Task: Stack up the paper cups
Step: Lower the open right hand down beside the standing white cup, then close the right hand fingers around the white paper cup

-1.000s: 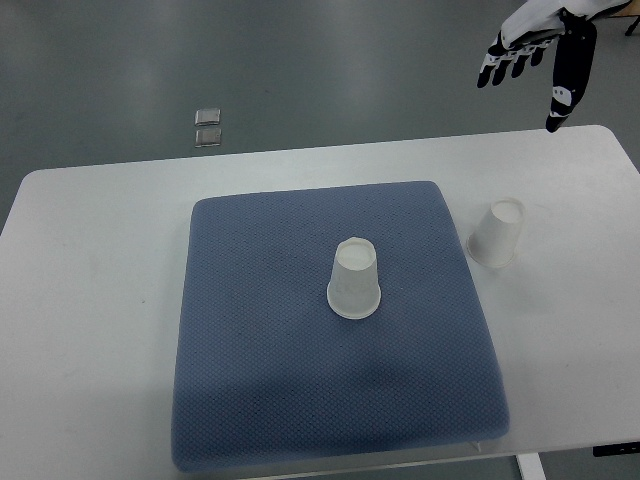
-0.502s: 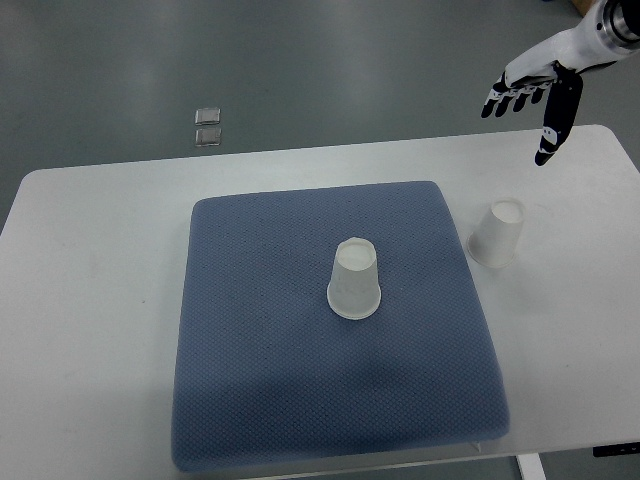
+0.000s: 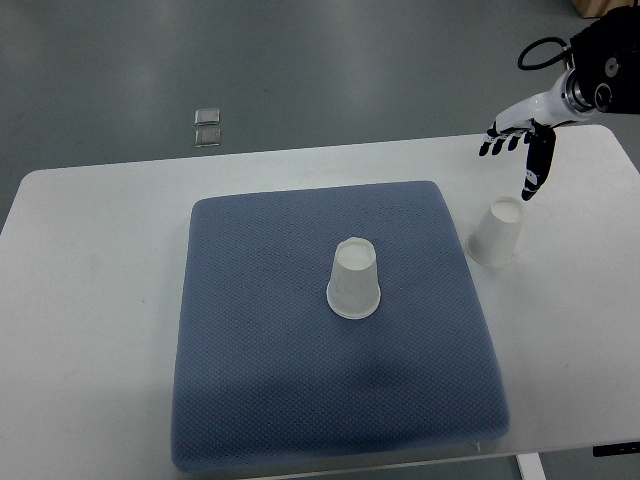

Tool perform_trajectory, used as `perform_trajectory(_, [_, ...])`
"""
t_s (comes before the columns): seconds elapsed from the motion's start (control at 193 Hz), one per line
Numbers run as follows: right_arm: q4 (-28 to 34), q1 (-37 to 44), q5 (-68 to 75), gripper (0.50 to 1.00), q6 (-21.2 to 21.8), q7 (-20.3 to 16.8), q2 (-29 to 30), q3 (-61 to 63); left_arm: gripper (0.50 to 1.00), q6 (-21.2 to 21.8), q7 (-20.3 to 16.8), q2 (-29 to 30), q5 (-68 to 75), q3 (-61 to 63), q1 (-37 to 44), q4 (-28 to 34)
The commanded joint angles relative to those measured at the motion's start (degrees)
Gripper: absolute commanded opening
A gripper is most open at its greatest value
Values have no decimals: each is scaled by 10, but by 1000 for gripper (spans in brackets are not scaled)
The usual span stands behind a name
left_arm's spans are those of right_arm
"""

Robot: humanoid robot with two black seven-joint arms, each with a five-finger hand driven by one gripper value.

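My right arm was cut off by the top right corner of the view, so only the wrist and my right hand showed. The fingers were spread and relaxed, the thumb pointing down, and they held nothing. The hand seemed to hover just above the far right part of the white table, though from this steep angle I could not tell its height for sure.

One paper cup stood upside down on the bare table, just below my thumb tip and apart from it, just beside the right edge of the blue mat. A second paper cup stood upside down near the middle of the mat. With both mouths facing down, their insides were hidden.

Two small clear squares lay on the grey floor beyond the table; I could not make out what they were.
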Motion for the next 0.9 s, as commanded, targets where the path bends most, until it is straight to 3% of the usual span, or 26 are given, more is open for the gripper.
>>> perform_trajectory(0.0, [-23,-25,0,917,1,0,13,0,1000,0,0,0,-1,-1,2,2])
perform_trajectory(0.492, [-93,-108,-4,917,-4,1,15,0,1000,0,-1,0,-1,-1,5,2])
perform_trajectory(0.896, [-127,-152,2,917,-25,1,54,3,1000,1,0,0,-2,-1,6,2])
